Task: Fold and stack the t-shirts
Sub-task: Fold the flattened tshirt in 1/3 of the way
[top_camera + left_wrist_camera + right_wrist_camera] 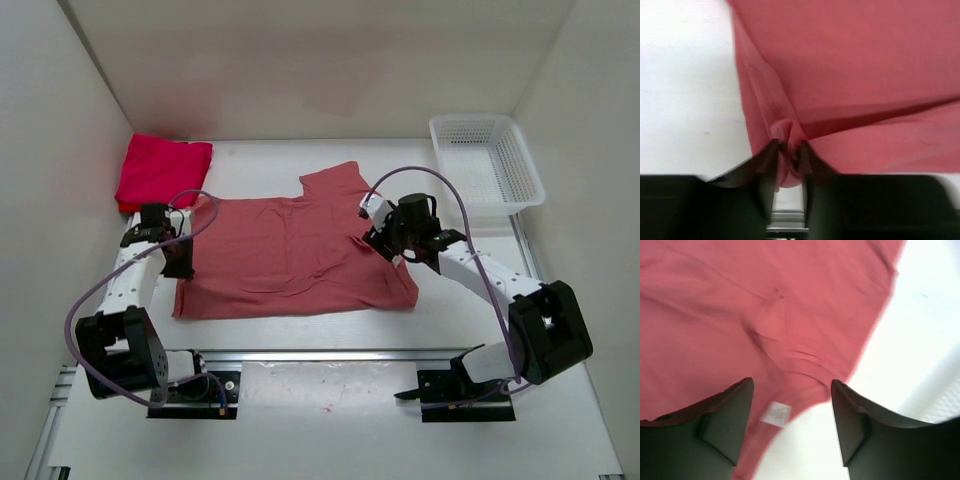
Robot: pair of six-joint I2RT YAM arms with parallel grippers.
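At the middle of the tabletop (330, 420) lies the salmon pink t-shirt (290, 250), spread nearly flat, with one sleeve sticking out toward the back and a long soft crease running across its body. It reads as opened out but not yet folded, so the bulk of the work on this shirt is ahead. In the back left corner sits a red t-shirt (165, 170), already folded into a neat square. Whether that pile holds one shirt or two cannot be told from above, and no third shirt shows as a separate thing. The left hand (787, 147) is at the shirt's left edge, its fingers drawn close together with a ruck of the cloth nipped between them, so it appears to have hold of the fabric. The right hand (791, 384) hovers over the collar end at the right edge, fingers spread wide with nothing between them, the neck label just below. A white mesh basket (470, 118) stands at the back right, well apart from both shirts. The tabletop is plain matt white, closed in by white walls (60, 150) on three sides, with a metal rail (330, 355) along the near edge where the arms are bolted.
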